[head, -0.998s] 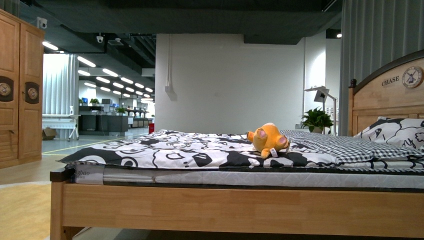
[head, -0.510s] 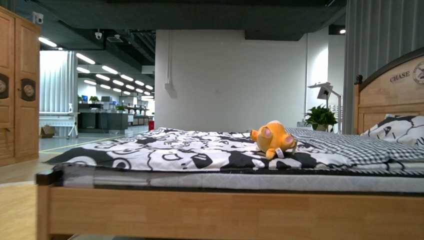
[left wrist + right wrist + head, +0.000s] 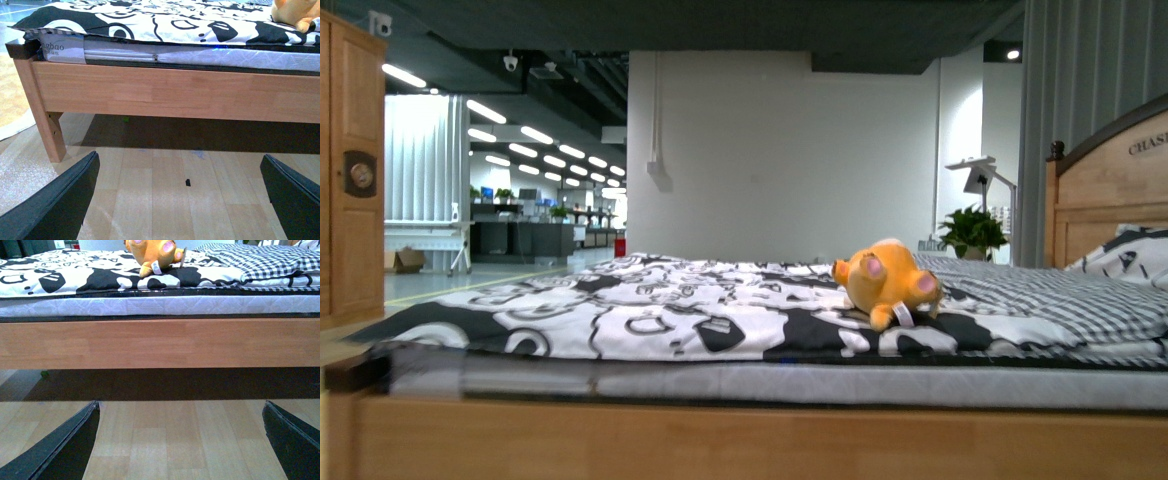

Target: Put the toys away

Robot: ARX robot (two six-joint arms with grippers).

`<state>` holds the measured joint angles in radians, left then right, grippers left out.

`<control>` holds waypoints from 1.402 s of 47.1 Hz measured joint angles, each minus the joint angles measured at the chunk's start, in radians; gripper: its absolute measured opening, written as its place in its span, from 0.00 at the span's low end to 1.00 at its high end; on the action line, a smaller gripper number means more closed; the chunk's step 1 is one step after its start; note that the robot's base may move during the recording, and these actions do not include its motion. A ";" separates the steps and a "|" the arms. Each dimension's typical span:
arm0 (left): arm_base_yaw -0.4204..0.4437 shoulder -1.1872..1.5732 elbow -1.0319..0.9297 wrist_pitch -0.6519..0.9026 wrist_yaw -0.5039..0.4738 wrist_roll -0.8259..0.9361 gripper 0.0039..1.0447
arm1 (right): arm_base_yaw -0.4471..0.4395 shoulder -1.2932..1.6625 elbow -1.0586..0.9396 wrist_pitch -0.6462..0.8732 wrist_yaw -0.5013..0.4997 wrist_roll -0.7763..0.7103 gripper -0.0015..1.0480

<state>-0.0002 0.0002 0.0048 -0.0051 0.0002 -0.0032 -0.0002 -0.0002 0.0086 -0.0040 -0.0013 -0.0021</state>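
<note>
Moved closer to plush toy (image 3: 886,283), likely soft, light, squashy, best gripped round body; left hand (image 3: 180,159), right hand (image 3: 180,405) wide, empty.

There is one orange plush toy (image 3: 888,282), one wooden bed (image 3: 720,440), one black-and-white duvet (image 3: 650,320), one patterned pillow (image 3: 1132,255), one potted plant (image 3: 972,230), one wooden wardrobe (image 3: 350,180) and one white lamp (image 3: 980,178). The left gripper (image 3: 179,156) shows two dark fingers (image 3: 55,205), and the right gripper (image 3: 180,403) likewise shows two.
</note>
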 joint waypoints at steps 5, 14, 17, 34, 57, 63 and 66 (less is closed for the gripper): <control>0.000 0.000 0.000 0.000 0.000 0.000 0.94 | 0.000 0.001 0.000 0.000 0.000 0.000 0.94; 0.000 0.000 0.000 0.000 0.000 0.000 0.94 | 0.000 0.000 0.000 0.000 0.000 0.000 0.94; 0.000 0.000 0.000 0.000 0.000 0.000 0.94 | 0.000 0.000 0.000 0.000 0.000 0.000 0.94; 0.000 0.000 0.000 0.000 0.000 0.000 0.94 | 0.000 0.000 0.000 0.000 -0.001 0.000 0.94; 0.000 0.000 0.000 0.000 -0.002 0.000 0.94 | 0.000 0.000 0.000 -0.001 0.000 0.000 0.94; 0.000 0.000 0.000 0.000 0.000 0.000 0.94 | 0.000 0.000 0.000 -0.001 0.000 0.000 0.94; 0.000 0.000 0.000 0.000 0.000 0.000 0.94 | 0.000 0.000 0.000 -0.001 0.000 0.000 0.94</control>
<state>-0.0002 0.0006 0.0051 -0.0051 -0.0002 -0.0032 -0.0002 0.0002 0.0086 -0.0048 -0.0013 -0.0017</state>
